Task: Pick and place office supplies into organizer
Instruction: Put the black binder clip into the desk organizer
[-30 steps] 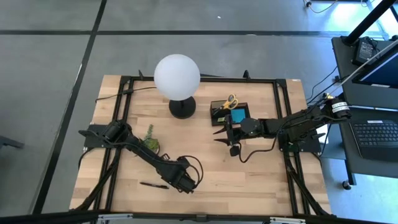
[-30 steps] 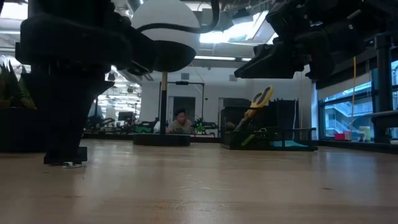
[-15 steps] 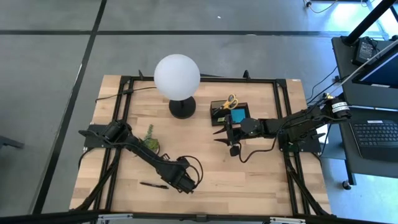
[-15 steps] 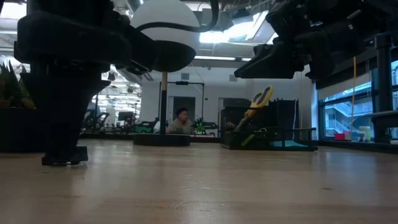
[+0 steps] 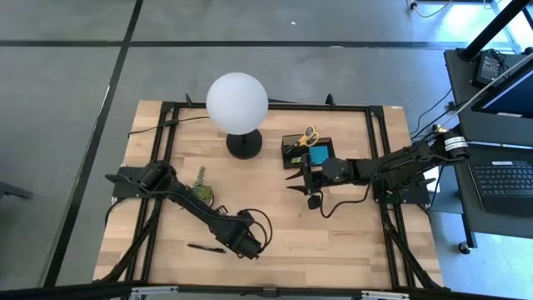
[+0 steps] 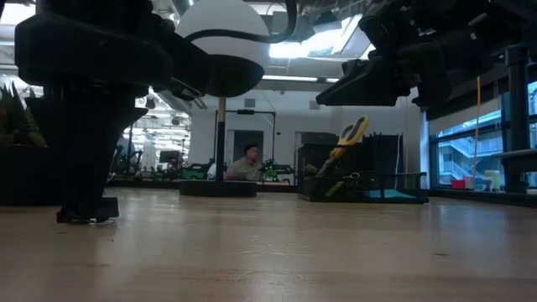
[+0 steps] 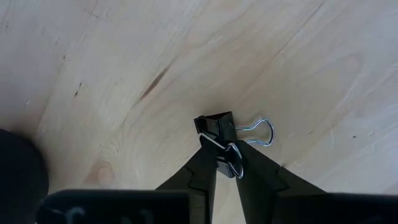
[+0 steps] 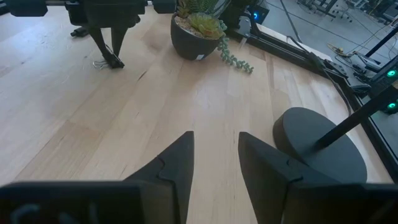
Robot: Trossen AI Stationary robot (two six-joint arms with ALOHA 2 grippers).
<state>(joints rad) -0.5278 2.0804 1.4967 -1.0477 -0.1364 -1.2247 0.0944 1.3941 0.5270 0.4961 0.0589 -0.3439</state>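
Observation:
A small black binder clip (image 7: 214, 124) with silver wire handles lies near the table's near edge, under my left gripper (image 7: 225, 163), which is shut on it (image 5: 246, 243). The right wrist view shows the same gripper (image 8: 112, 55) standing on the table. A black pen (image 5: 206, 247) lies just left of it. The black organizer (image 5: 306, 151) sits right of the lamp and holds yellow-handled scissors (image 5: 310, 134) and a blue sticky-note pad (image 5: 318, 155). My right gripper (image 8: 214, 155) is open and hovers just near-side of the organizer (image 5: 303, 180). My left gripper pinches the black body of the binder clip between its two fingertips. It comes from above, pointing down. One of the clip's wire handles sticks out to the side.
The white globe lamp (image 5: 237, 100) stands on a round black base (image 5: 244, 144) at the far middle. A small potted plant (image 5: 200, 188) sits beside my left arm. The organizer (image 6: 361, 186) shows far off in the low view. Bare wood lies between the two grippers.
My left gripper has closed further, while its fingertips have stayed at the clip on the table. My right arm has kept still.

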